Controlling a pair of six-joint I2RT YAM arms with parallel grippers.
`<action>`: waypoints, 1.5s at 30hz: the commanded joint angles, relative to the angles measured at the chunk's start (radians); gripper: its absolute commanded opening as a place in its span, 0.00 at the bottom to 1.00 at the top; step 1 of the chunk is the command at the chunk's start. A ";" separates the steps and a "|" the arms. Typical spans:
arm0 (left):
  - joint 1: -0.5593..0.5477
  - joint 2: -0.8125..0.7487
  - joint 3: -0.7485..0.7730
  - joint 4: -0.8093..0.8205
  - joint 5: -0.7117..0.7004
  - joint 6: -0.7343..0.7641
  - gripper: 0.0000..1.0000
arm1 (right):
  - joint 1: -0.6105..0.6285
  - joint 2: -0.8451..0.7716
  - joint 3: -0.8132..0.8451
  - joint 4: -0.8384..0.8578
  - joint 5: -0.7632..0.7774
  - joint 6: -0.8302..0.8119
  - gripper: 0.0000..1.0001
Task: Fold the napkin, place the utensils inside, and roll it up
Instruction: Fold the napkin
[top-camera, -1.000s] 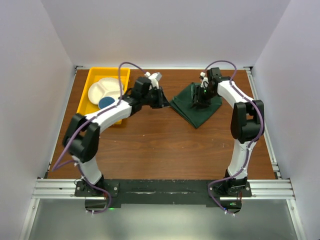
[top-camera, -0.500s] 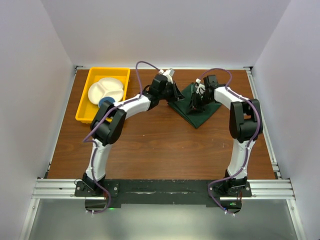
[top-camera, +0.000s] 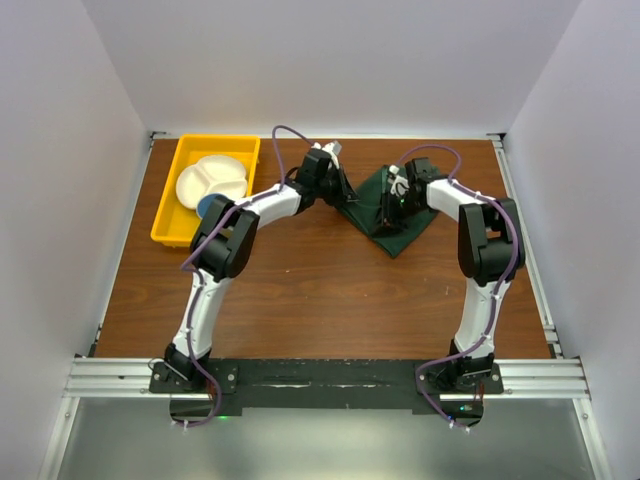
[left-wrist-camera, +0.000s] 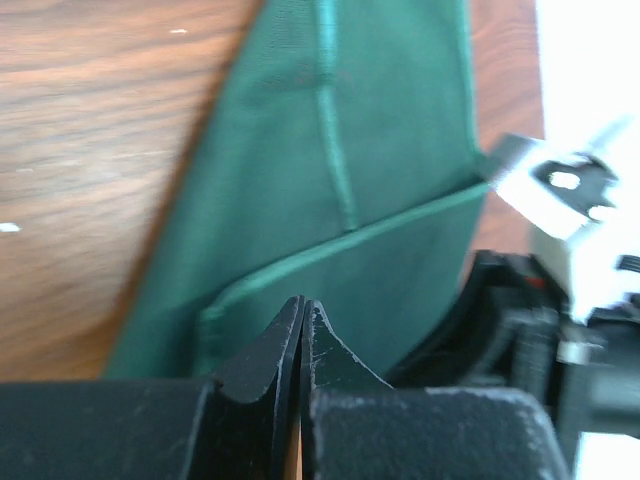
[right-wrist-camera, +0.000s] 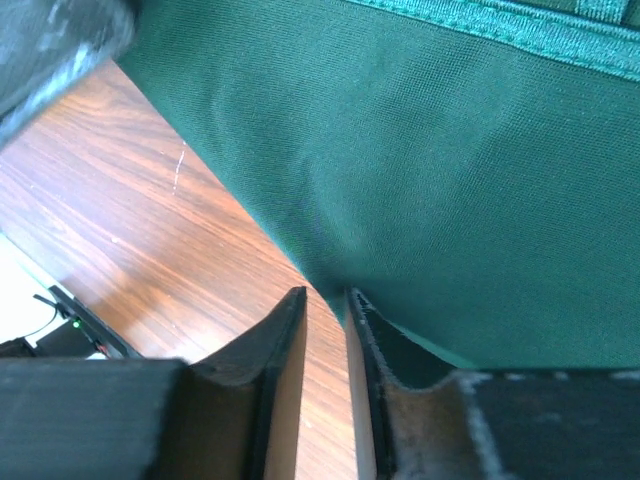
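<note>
Overhead, just right of centre, the napkin (top-camera: 398, 222) lies folded on the table (top-camera: 330, 290). The left gripper (top-camera: 342, 192) is at its left edge and the right gripper (top-camera: 388, 205) over its middle. Broad wood runs from there to the near edge, and the yellow tray (top-camera: 168, 222) sits well left.

Left wrist: fingers pressed together, tips at a hem.

Right wrist: fingers nearly together, at the napkin's edge above the wood.

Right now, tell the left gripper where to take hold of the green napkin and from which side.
Pinch the top layer's hemmed corner of the green napkin, ahead of the left gripper, coming low from the napkin's left side. That layer's edge probably lies loose there, so a finger can slip under. The jaws are shut; open first.
</note>
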 joint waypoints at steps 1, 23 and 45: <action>0.016 0.014 0.060 -0.028 0.016 0.055 0.04 | -0.041 -0.083 0.074 -0.012 0.006 0.029 0.30; 0.031 0.126 0.229 -0.205 0.019 0.192 0.08 | -0.314 0.064 0.143 0.019 0.193 -0.011 0.22; 0.027 -0.608 -0.248 -0.440 0.097 0.210 0.22 | -0.039 0.032 0.387 -0.148 0.393 -0.057 0.34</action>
